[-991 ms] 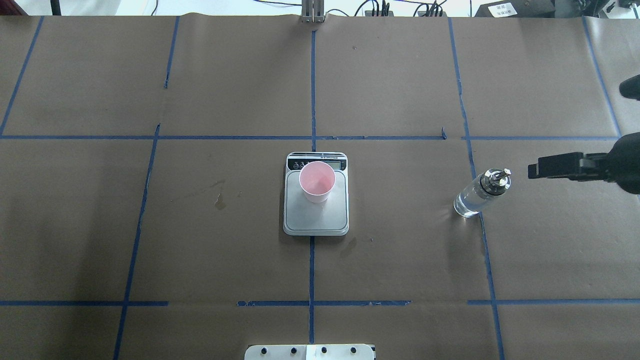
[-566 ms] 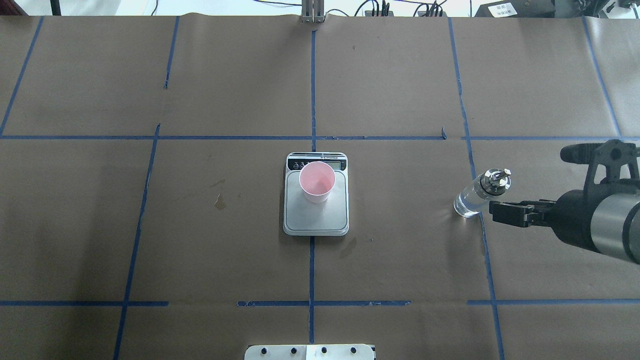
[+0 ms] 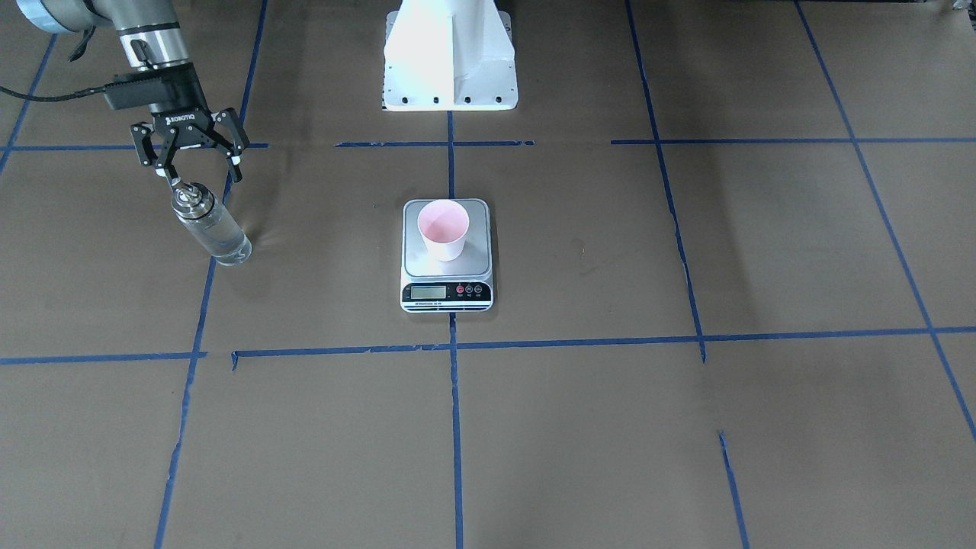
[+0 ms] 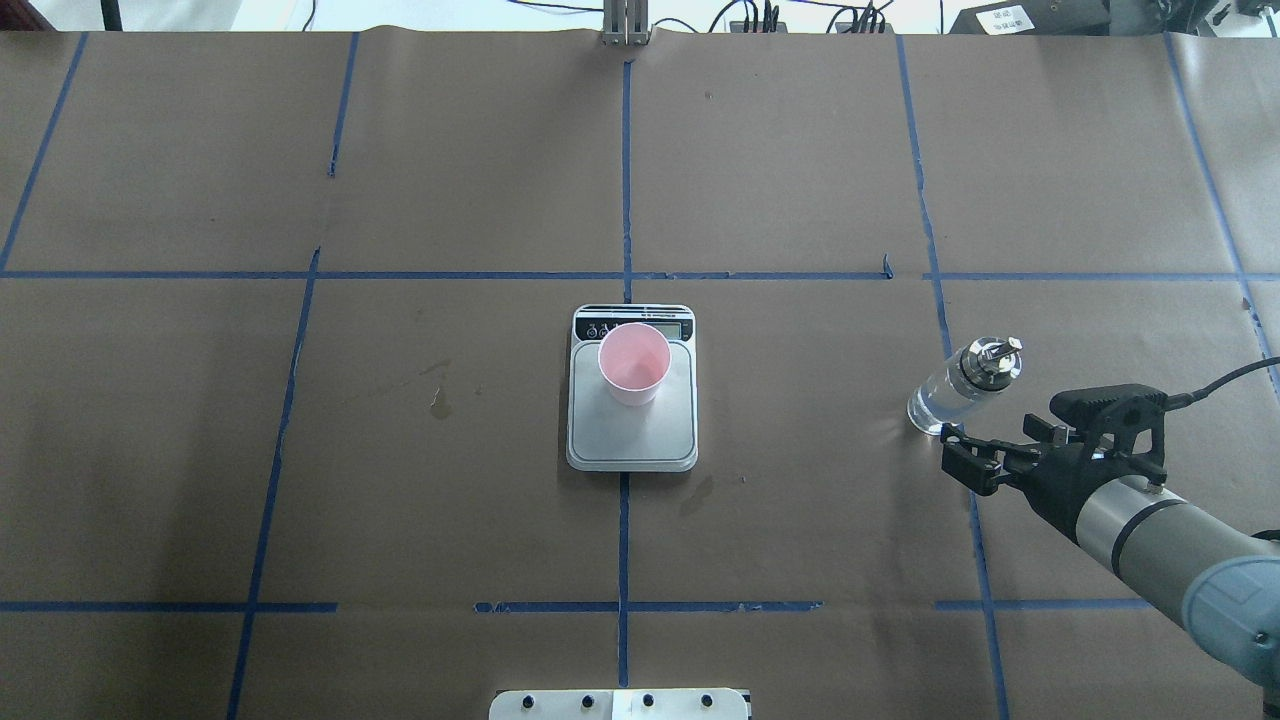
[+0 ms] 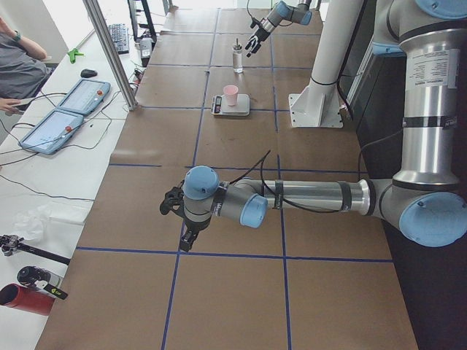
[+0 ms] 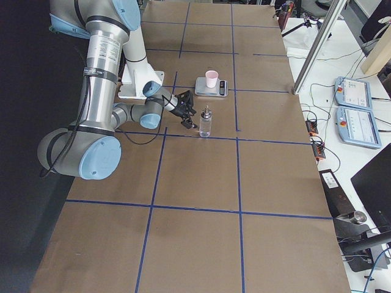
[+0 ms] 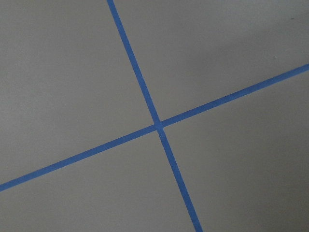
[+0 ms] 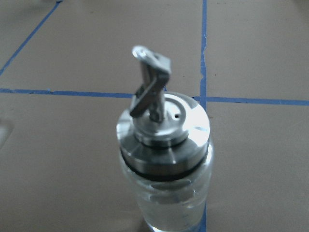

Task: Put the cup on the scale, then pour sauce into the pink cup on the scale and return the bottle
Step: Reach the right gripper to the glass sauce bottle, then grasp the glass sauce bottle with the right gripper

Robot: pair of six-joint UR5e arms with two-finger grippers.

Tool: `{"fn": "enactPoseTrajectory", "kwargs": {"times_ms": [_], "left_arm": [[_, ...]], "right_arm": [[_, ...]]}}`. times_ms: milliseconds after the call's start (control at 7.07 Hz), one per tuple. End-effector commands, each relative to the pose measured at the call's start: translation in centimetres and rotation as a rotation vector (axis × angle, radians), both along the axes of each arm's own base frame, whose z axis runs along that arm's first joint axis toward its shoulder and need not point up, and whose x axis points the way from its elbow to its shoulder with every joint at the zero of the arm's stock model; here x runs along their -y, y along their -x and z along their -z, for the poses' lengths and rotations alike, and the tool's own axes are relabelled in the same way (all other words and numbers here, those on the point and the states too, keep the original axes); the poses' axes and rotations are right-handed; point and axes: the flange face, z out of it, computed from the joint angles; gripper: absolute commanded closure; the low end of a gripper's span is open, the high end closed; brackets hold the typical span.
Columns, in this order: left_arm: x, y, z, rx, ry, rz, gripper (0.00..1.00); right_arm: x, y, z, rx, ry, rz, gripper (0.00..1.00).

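- Right now the right tool (image 3: pixel 200 174) has its fingers apart and empty. It hangs just beside the bottle (image 4: pixel 950 395) on the robot's side, near cap height, not around the glass.
- Bottle is upright on a blue tape line, toward the right edge of the surface (image 4: pixel 800 550), roughly midway between its near and far edges. Sauce (image 8: pixel 169 208) is clear and inside the bottle.
- Cup (image 4: pixel 633 362) already stands on the scale (image 4: pixel 632 440) at mid-surface, toward the platform's display end, so the placing step looks done.
- Step in hand, my call: grasp the bottle. Drop the fingers to straddle the glass body below the metal cap, clear of the spout, and centre before closing. Glass looks slick, so an off-centre squeeze could tip it.
- Left tool (image 5: pixel 175 206) is over bare paper far toward the left end. Cannot tell if it is apart or together.
- Room: nothing stands between bottle and scale, so there is an open lane for the carry. There is spare margin to the right edge too.
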Motion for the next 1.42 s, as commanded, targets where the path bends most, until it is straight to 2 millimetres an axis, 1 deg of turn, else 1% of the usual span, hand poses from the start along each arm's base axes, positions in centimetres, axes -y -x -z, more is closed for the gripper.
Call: {"fn": "enactPoseTrajectory", "kwargs": {"times_ms": [0, 142, 425, 566, 708, 1274], "left_arm": [[0.0, -0.1, 0.3, -0.008, -0.004, -0.002, 0.0], [0.0, -0.1, 0.3, -0.008, -0.004, -0.002, 0.0], [0.0, -0.1, 0.3, -0.008, -0.004, -0.002, 0.0], [0.0, -0.1, 0.4, -0.008, -0.006, -0.002, 0.0], [0.0, 0.0, 0.3, -0.008, -0.004, 0.0, 0.0], [0.0, -0.1, 0.4, -0.008, -0.006, -0.002, 0.0]], "right_arm": [[1.0, 3.8, -2.3, 0.003, -0.039, -0.043, 0.0], [1.1, 4.3, -2.9, -0.006, -0.038, -0.045, 0.0], [1.3, 4.5, -3.7, -0.023, -0.043, -0.055, 0.0], [1.3, 4.4, -3.5, -0.027, -0.06, -0.054, 0.0], [1.7, 4.8, -2.6, -0.023, -0.086, -0.065, 0.0], [2.5, 4.3, -2.1, -0.053, -0.14, -0.106, 0.0]]}}
